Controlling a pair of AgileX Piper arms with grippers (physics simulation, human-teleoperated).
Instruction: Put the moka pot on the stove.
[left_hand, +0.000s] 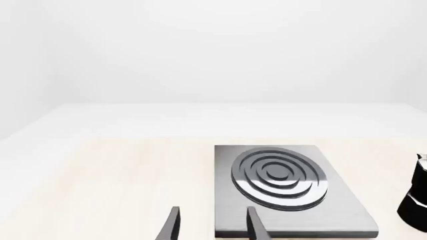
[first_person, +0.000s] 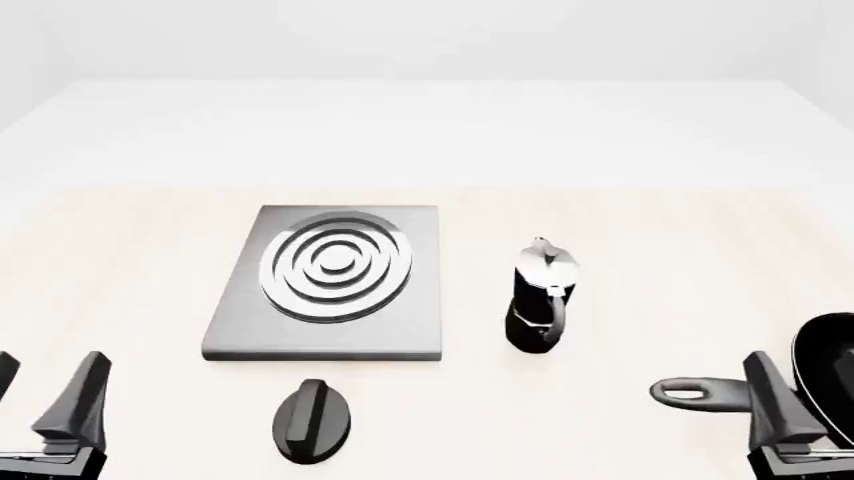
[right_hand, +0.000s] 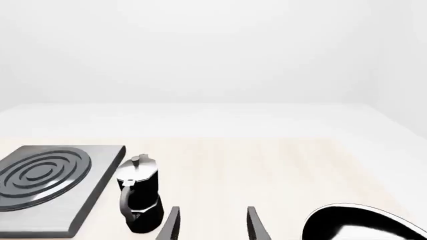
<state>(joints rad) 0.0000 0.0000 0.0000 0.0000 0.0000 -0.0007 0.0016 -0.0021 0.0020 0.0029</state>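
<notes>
On the pale table (first_person: 641, 220), both pincers gape empty at frame edges: left pincer (first_person: 47, 400), right pincer (right_hand: 212, 222).

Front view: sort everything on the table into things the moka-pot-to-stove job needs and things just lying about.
Needed:
small black faceted moka pot with silver lid
flat square grey metal stove with ring burner

Lying about:
black oval knob
black frying pan with long handle

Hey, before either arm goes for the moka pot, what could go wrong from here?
1. The moka pot looks tall and narrow, so a sideways bump from the right gripper might tip it.
2. The frying pan lies beside that gripper; reaching out could knock its handle.
3. The stove has a raised edge, so a low carry may catch it.
</notes>
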